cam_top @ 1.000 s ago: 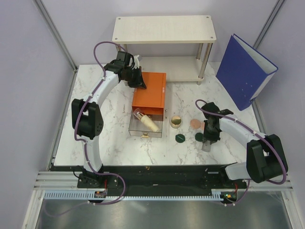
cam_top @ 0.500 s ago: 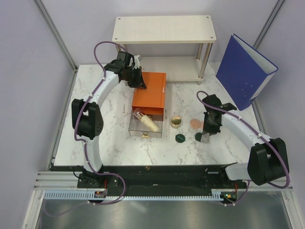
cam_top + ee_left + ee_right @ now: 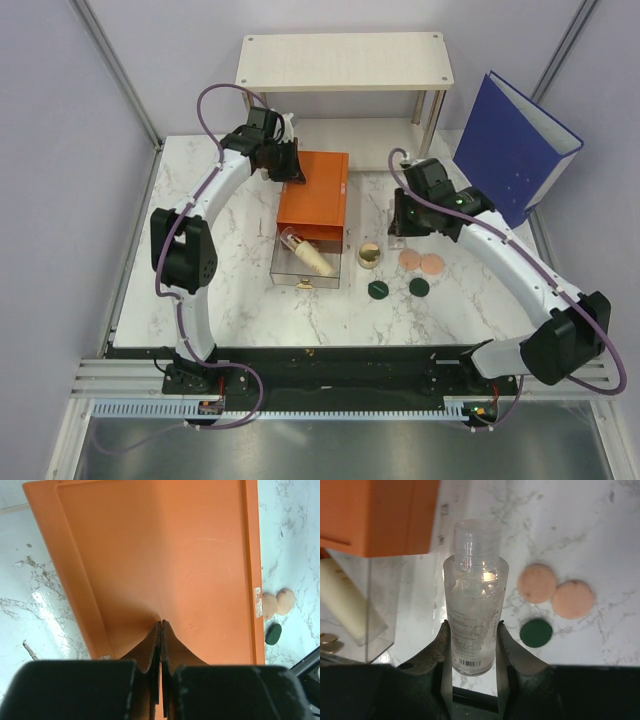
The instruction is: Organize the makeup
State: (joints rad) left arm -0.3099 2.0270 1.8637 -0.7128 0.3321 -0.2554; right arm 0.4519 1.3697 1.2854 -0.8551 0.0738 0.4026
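My right gripper [image 3: 472, 630] is shut on a clear plastic bottle [image 3: 475, 600], held above the marble near the orange box [image 3: 314, 198]. Seen from above, this gripper [image 3: 400, 232] hangs right of the box. Two peach discs [image 3: 410, 258] [image 3: 432, 264], two dark green discs [image 3: 378, 290] [image 3: 419, 286] and a round gold compact [image 3: 369, 255] lie on the table below it. A cream tube [image 3: 308, 255] lies in the clear pulled-out drawer [image 3: 290, 275]. My left gripper [image 3: 161, 625] is shut, with its tips on top of the orange box [image 3: 160, 555].
A pale two-level shelf [image 3: 345, 65] stands at the back. A big blue binder [image 3: 513, 148] leans at the back right. Grey walls close in both sides of the marble table [image 3: 230, 290].
My right arm has lifted the bottle from the near right of the table and carried it back and left toward the orange box, uncovering the second peach disc. The left arm has stayed put.
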